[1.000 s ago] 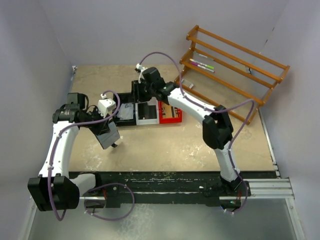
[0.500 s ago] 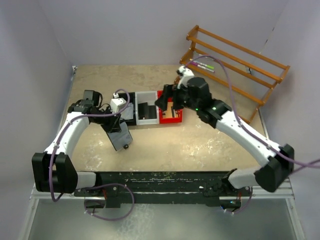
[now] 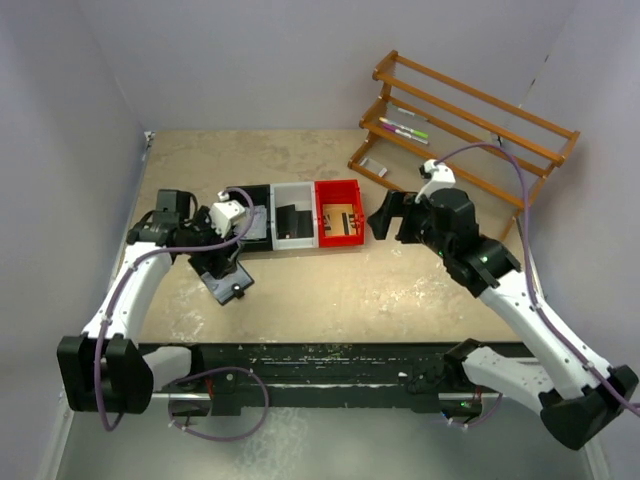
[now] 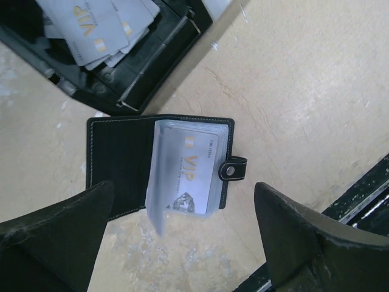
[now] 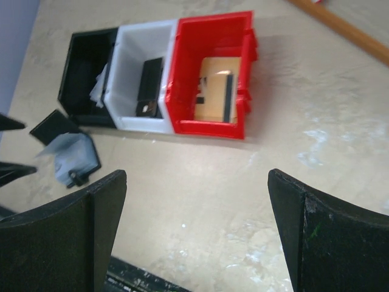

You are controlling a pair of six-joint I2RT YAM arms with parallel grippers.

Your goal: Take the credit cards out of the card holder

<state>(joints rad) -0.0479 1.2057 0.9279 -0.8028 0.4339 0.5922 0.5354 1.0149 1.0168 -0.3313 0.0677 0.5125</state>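
left tool (image 4: 184,188) wide above open card holder (image 4: 118,161), "vip" credit cards (image 4: 100,27) inside and in black tray (image 4: 149,79), right tool (image 5: 197,176) wide

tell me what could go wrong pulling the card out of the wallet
1. The wallet lies open and unheld; the right pincer is away by the red tray, so a tug could drag it whole.
2. The card sits under a clear sleeve; the open left pincer might pinch sleeve and card together.
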